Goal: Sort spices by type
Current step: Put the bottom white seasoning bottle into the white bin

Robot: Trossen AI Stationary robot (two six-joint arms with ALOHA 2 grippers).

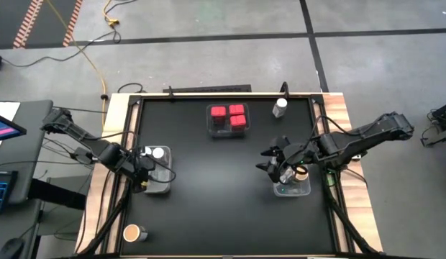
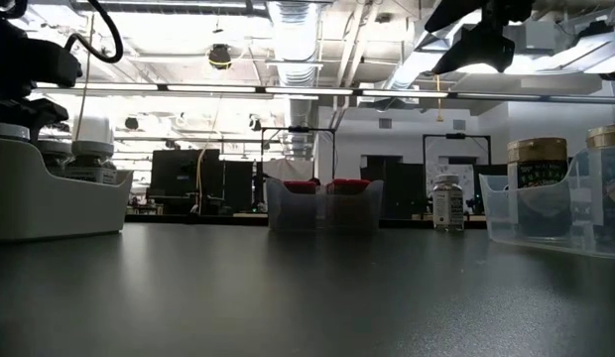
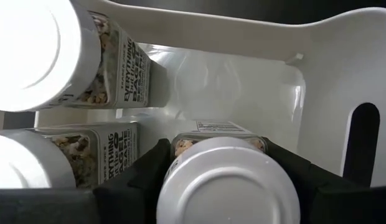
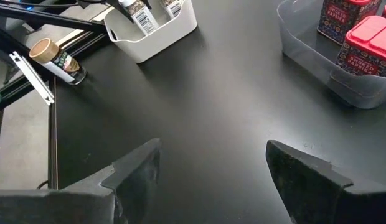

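- Left gripper (image 3: 227,180) fingers pinch a white-capped jar (image 3: 229,183) inside the white bin (image 1: 164,188); it could knock its two neighbours.
- Three red tins (image 1: 229,116) sit in a bin at the back centre of the table.
- Right gripper (image 4: 211,168), fingers spread and empty, hovers by the clear bin (image 1: 303,190); one tan-lidded jar (image 1: 133,233) and one white-capped jar (image 1: 280,107) remain loose.

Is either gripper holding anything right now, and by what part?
The left gripper holds a white-capped spice jar by its sides just under the cap, inside the white bin. The right gripper is open, holding nothing.
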